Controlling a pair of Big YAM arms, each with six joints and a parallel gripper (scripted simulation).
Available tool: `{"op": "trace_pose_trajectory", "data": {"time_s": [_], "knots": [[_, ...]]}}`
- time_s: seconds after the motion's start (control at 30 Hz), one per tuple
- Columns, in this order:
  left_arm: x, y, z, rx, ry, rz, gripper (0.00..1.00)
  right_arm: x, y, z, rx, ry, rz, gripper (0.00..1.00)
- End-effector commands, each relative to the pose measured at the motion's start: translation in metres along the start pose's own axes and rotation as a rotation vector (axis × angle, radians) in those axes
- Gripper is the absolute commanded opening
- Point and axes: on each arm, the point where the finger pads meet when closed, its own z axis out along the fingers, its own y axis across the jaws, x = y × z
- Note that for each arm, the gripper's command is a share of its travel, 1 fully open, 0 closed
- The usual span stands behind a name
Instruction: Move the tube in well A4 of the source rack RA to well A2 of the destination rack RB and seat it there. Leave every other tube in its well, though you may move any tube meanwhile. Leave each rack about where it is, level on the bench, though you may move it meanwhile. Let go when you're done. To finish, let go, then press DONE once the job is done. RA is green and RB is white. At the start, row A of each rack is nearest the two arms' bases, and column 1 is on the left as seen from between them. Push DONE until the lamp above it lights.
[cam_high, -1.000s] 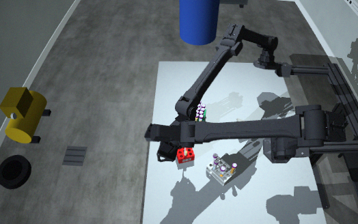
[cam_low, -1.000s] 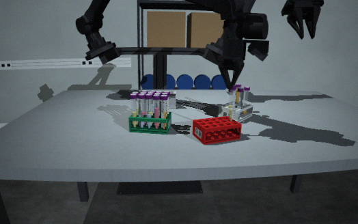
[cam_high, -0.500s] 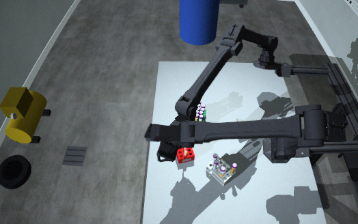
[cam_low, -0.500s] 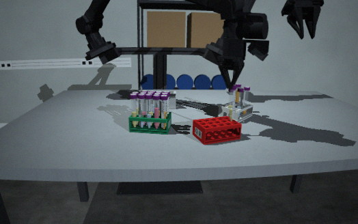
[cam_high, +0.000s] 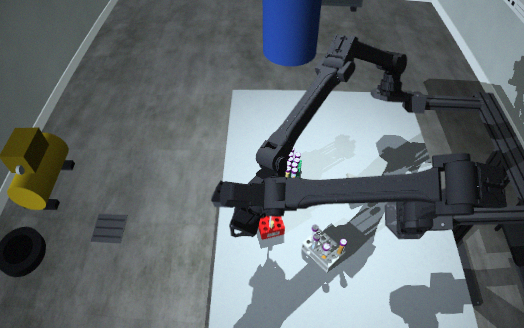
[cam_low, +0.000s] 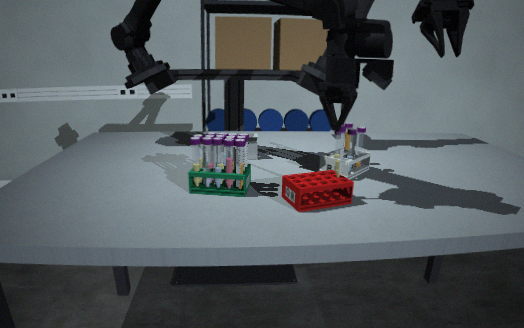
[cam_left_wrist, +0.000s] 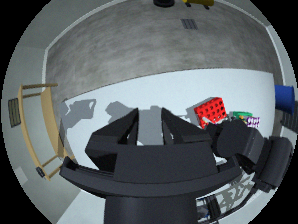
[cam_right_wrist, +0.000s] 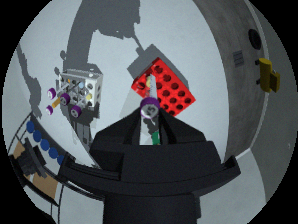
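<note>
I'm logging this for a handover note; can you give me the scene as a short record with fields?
right gripper: shut on a purple-capped tube
left gripper: partly open, holding nothing
source rack: green rack, many purple-capped tubes upright
destination rack: white rack, several purple-capped tubes
other rack: red rack, no purple caps besides the held tube's
held tube's lower end: by the red rack; inside or clear of it, cannot tell
held tube's original well: cannot tell

Dim light is casting shadows across a pale tabletop (cam_high: 400, 305) (cam_low: 150, 225); brown boxes (cam_low: 243, 43) are occupying shelving behind; pale walls are enclosing grey flooring.
</note>
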Motion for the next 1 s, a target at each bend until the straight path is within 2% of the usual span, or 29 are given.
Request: {"op": "trace_pose_trajectory", "data": {"time_s": [0.0, 0.97], "knots": [[-0.015, 0.008, -0.008, -0.011, -0.031, -0.013, 0.30, -0.010, -0.009, 0.004, 0.003, -0.011, 0.007, 0.00], [-0.015, 0.008, -0.008, -0.011, -0.031, -0.013, 0.30, -0.015, -0.013, 0.019, 0.006, -0.028, 0.016, 0.00]]}}
